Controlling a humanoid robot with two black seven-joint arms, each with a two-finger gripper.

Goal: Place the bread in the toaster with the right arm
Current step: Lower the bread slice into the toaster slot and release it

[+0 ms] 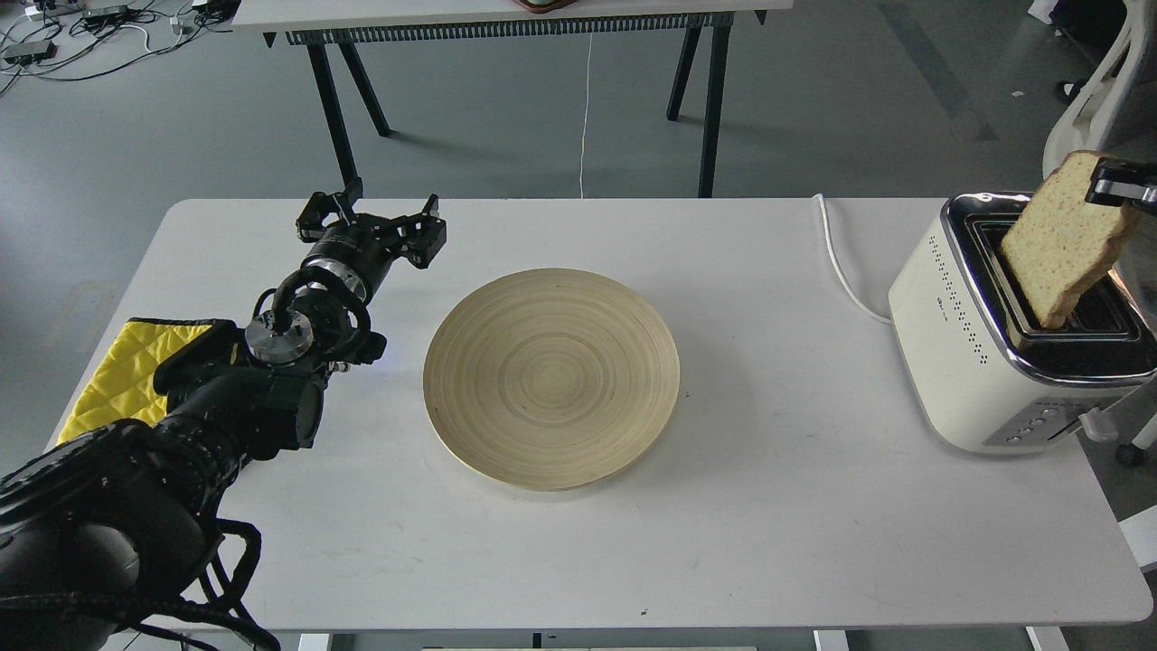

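The bread (1062, 240) is a tan slice with a brown crust, held tilted over the toaster (1012, 330) at the table's right edge. Its lower corner reaches down to a dark slot in the chrome top. My right gripper (1114, 190) shows only as a dark finger piece at the frame's right edge, shut on the slice's top corner. The rest of the right arm is out of view. My left gripper (372, 221) is open and empty over the table at the left, far from the toaster.
A round wooden plate (551, 377) lies empty mid-table. A yellow quilted cloth (117, 375) sits at the left edge under my left arm. The toaster's white cord (845, 271) runs back off the table. A second table (506, 18) stands behind.
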